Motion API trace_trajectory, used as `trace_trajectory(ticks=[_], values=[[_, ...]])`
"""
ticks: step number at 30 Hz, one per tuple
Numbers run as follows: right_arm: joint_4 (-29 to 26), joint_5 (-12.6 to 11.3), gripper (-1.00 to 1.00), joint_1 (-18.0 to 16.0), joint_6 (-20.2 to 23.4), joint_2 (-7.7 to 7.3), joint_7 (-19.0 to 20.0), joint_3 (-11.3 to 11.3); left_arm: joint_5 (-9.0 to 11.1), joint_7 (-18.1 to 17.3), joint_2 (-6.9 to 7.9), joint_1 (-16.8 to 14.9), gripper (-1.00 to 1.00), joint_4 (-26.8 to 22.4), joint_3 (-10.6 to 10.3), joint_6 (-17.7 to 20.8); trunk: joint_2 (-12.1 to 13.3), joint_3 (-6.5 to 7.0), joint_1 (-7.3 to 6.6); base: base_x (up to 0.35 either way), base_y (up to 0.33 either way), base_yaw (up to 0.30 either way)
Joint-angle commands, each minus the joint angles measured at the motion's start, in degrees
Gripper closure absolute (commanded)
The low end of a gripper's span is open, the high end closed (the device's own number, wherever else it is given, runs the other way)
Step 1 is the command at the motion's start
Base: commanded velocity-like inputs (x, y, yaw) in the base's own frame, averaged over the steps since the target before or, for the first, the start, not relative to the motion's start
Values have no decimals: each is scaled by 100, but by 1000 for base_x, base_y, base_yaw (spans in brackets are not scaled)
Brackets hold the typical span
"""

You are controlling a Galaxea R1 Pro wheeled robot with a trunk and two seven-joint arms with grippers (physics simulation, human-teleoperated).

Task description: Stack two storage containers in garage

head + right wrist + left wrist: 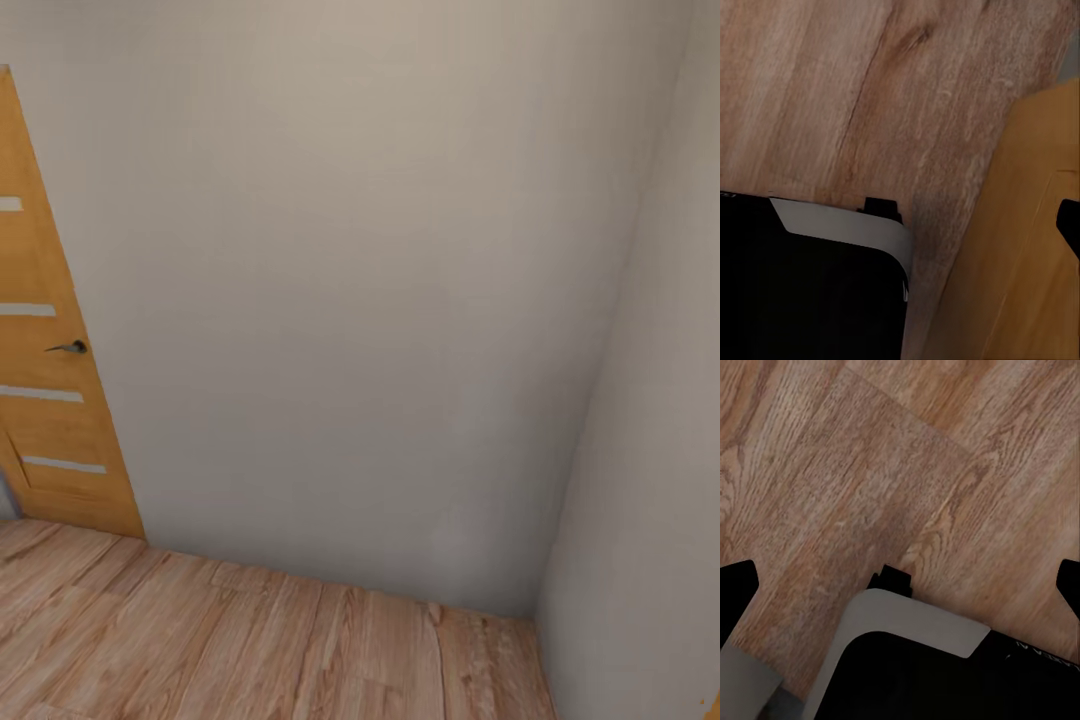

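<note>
Nearest, both wrist cameras look down on the wood-plank flooring (870,472) and on the robot's own base (915,675), grey-edged and black. In the left wrist view two dark fingertips (736,585) stand at opposite edges, so the left gripper (900,585) is spread wide and holds nothing. In the right wrist view one fingertip (1069,225) shows; I cannot tell if the right gripper is spread or pressed together. Beside it stands an orange-brown wooden surface (1027,240).

Farther, the head view meets a corner of cream wall (350,300), with a wooden door (50,400) at left. The containers are not found here, so I judge the robot is in transit. It should turn away from this corner slowly and keep the arms tucked.
</note>
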Motion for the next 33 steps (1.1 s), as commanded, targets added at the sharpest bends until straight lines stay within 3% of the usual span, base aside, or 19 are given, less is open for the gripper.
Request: trace_trajectory(ticks=[1, 33], values=[[17, -59, -100, -7, -34, 3, -9, 51, 2, 5, -1, -5, -100, 5, 44, -25, -4, -7, 4, 321, 0, 268], [17, -67, -100, -7, 13, -1, 70, 73, 35, 11, -1, -5, -100, 5, 51, -37, -4, -7, 4, 309, 0, 269]])
